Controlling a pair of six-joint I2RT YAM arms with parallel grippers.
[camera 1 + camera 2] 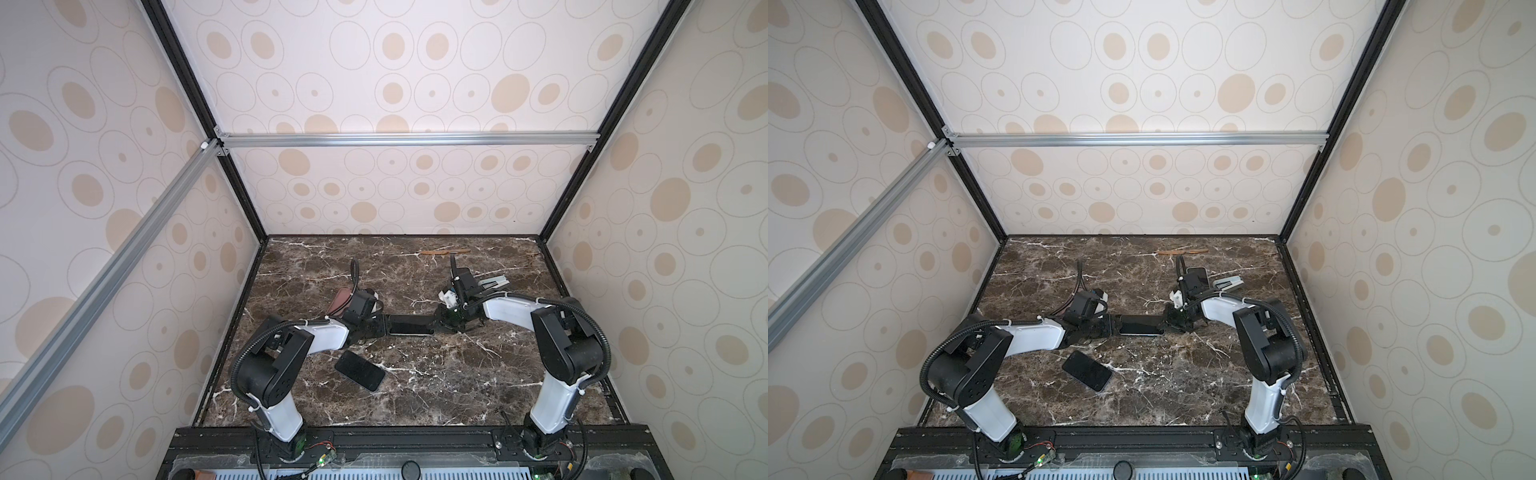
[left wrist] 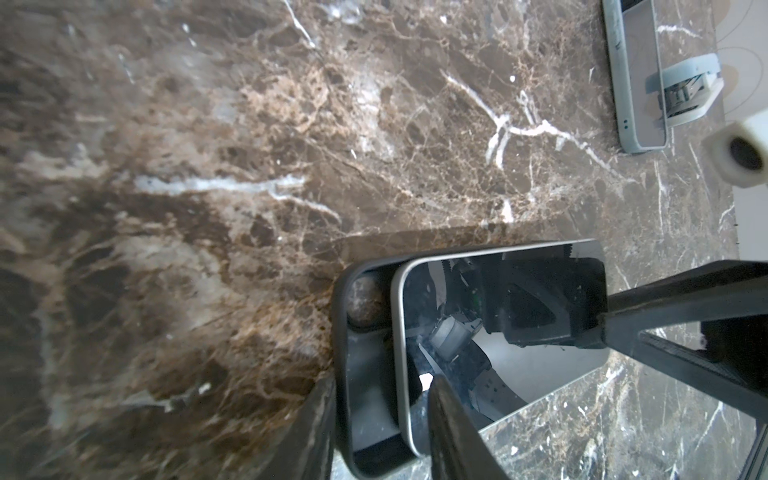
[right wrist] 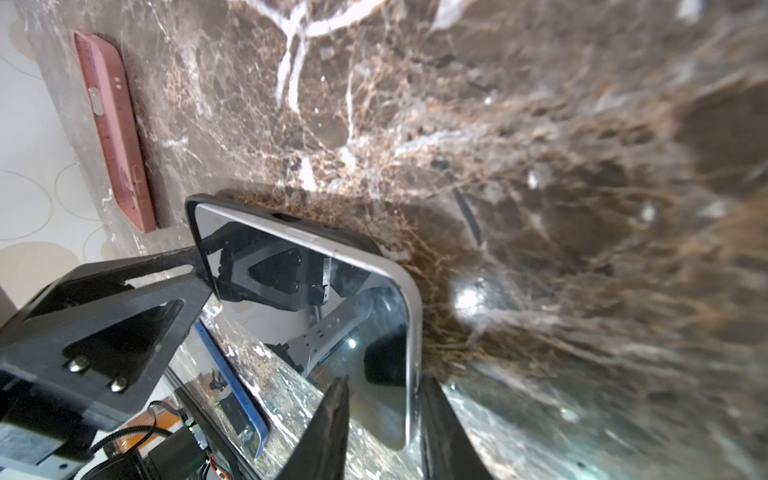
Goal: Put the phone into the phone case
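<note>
1. Lower centre, a spare phone (image 1: 360, 370) lies flat on the marble table (image 1: 457, 374).
2. Mid-frame: the left gripper (image 1: 384, 326) clamps the black phone case (image 2: 365, 374), and the right gripper (image 1: 437, 322) pinches the phone (image 2: 457, 286), which sits partway in with one case end uncovered.
3. Behind: pink case (image 1: 338, 300) left, pale blue case (image 1: 494, 282) right.

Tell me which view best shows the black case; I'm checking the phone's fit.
Left wrist view: the black case shows its rim and uncovered end beside the phone. Right wrist shows only a dark edge; both top views show it small.
</note>
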